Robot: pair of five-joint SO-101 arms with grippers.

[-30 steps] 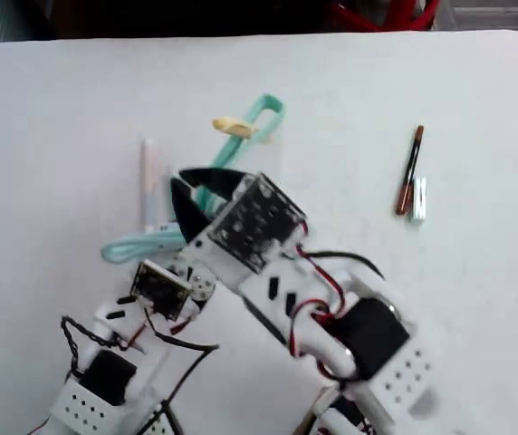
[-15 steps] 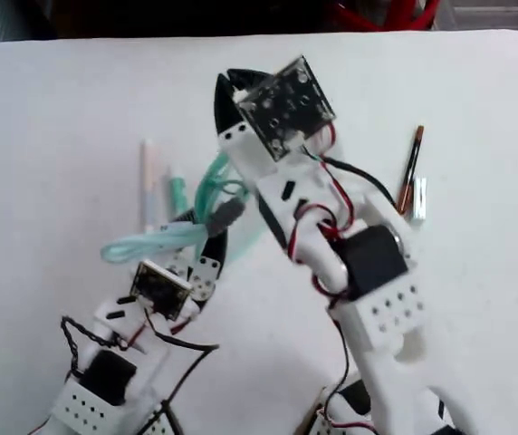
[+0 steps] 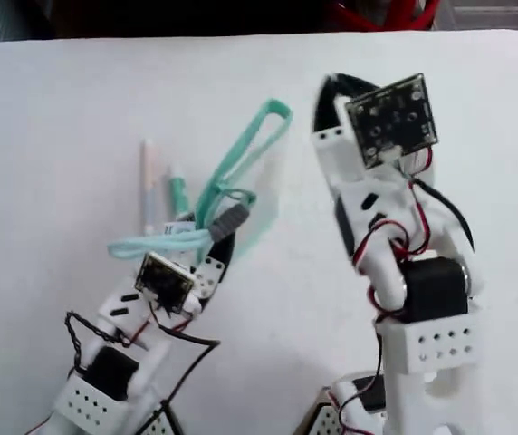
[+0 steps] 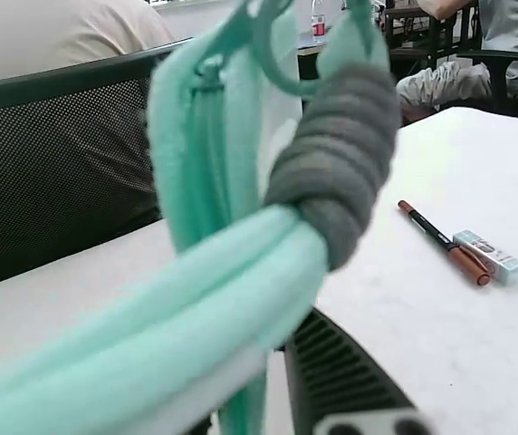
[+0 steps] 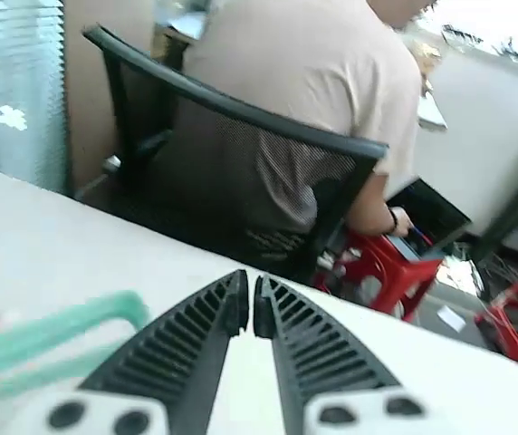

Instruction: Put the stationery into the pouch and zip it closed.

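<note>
— Mint pouch (image 4: 232, 272): where is it?
— Clamped in the left gripper (image 3: 214, 243), over the counter (image 3: 51, 100). I cannot tell what's inside.
— And the stationery?
— White pen (image 3: 148, 181) and green pen (image 3: 177, 192) lie just beside it; brown pen (image 4: 440, 240) and eraser (image 4: 487, 256) well apart. Right gripper (image 5: 248, 306) is closed, empty.

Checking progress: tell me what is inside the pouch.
No stationery shows inside the pouch, but its bunched folds in the left gripper hide much of it. The brown pen and small box lie outside on the table.
</note>
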